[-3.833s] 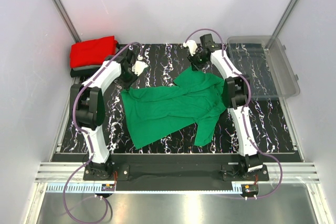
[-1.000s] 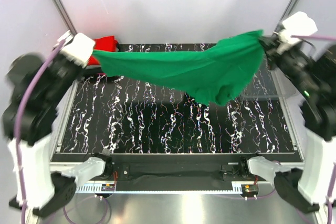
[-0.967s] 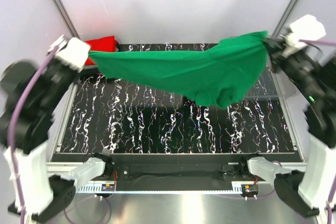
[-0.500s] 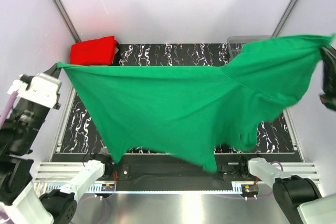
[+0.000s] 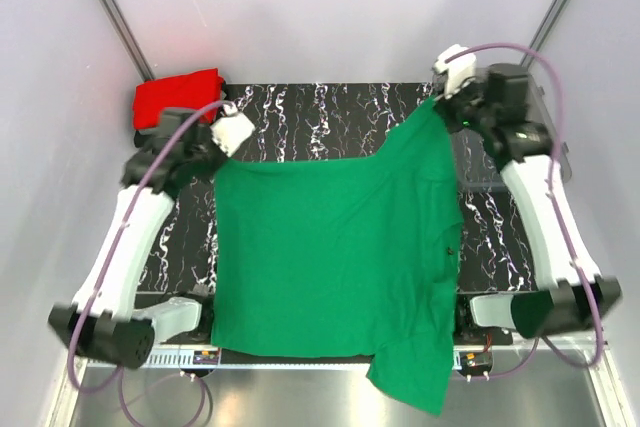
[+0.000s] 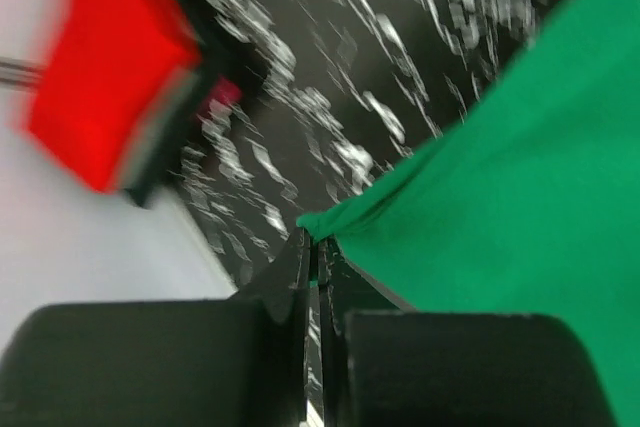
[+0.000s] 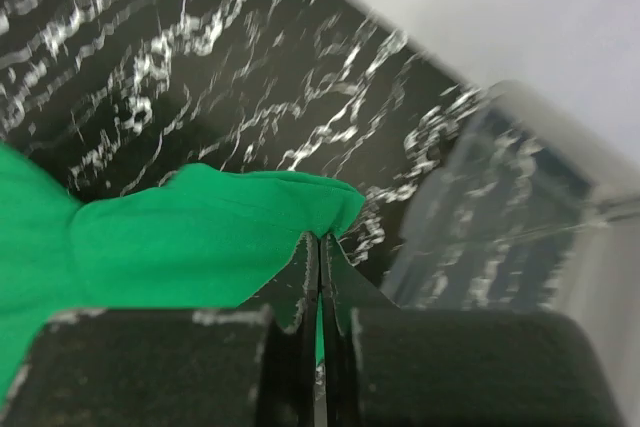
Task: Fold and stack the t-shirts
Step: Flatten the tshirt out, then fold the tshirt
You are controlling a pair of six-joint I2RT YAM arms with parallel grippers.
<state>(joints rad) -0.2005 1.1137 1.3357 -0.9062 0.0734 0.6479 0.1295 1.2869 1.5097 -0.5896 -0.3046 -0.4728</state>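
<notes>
The green t-shirt (image 5: 335, 247) was one solid bright green, plain and soft, with no print showing. From above it spread as a broad, nearly smooth sheet over the middle of the counter (image 5: 300, 117), which was black with white veins. Its near end passed over the counter's near edge, and one long flap trailed lower on the near right. A soft fold ran down the cloth on the counter's right side. Its far edge ran almost straight from the left corner, then climbed in a slant to the right corner, which stood closer to the counter's far edge. Whether the cloth lay on the counter or hung above it could not be told.

The left pincer (image 6: 313, 247) was closed tight on the shirt's far left corner, with a small point of cloth nipped between the fingers. The right pincer (image 7: 320, 247) was likewise clamped on the far right corner, where the cloth bunched into a rounded lobe.

A folded red t-shirt (image 5: 178, 99) sat at the counter's far left corner, with a dark layer under it in the left wrist view. A clear plastic bin (image 7: 520, 177) stood at the counter's far right.
</notes>
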